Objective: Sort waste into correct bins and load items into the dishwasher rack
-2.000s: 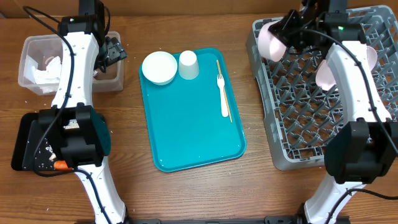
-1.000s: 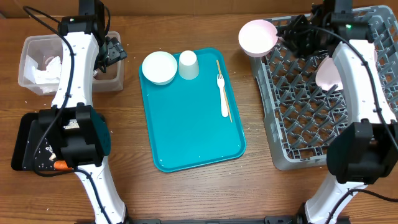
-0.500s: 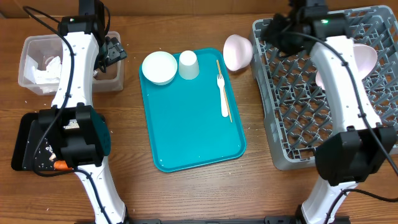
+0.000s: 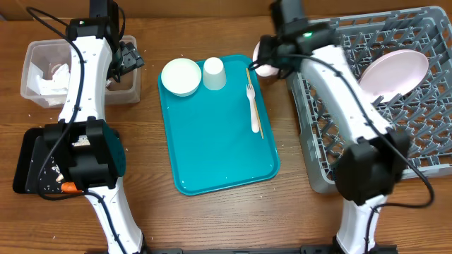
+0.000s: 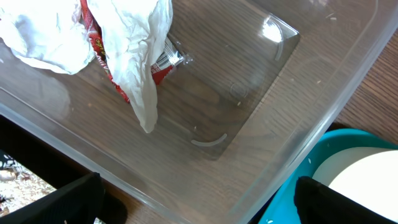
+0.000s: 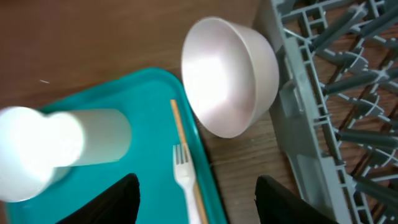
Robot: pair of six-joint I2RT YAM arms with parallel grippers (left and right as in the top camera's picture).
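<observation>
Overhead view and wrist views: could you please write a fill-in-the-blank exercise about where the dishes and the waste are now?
1. The fork lies on the teal ____.
2. The plate stands in the grey ____.
3. A tipped bowl lies on the table; the other bowl sits beside the white ____.
4. In the clear tub, the red wrapper lies with crumpled white ____.

Missing words: tray; rack; cup; napkins.

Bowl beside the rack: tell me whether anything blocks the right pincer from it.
Nothing visible does. The right pincer hangs open above the bowl, which lies tipped on the table beside the dishwasher rack. The rack's outer wall stands between the bowl and the rack's interior.
</observation>
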